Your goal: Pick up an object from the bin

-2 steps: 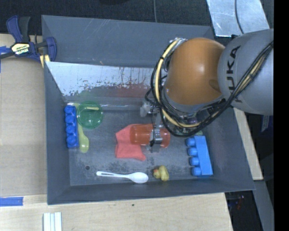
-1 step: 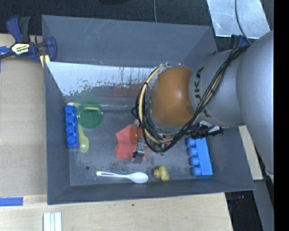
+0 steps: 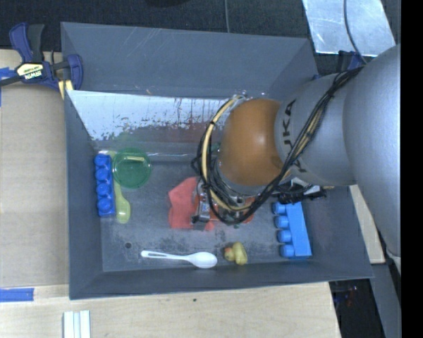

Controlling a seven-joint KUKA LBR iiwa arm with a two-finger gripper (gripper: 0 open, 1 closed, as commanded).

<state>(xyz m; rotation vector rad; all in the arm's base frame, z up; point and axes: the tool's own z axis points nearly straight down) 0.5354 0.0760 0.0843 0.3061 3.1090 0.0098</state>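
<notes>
Orange wrist cover [image 3: 250, 143] masks the claw [image 3: 203, 214] over a red lump [image 3: 181, 197] — grip unclear.

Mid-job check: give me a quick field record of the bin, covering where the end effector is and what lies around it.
end effector: low in the bin's middle, under the arm's orange cover
nearest thing: red crumpled piece, at the end effector's left in the view
left side: blue studded bar, green cup, yellow-green piece
bottom of view: white spoon, small yellow thing
right side: blue block
</notes>
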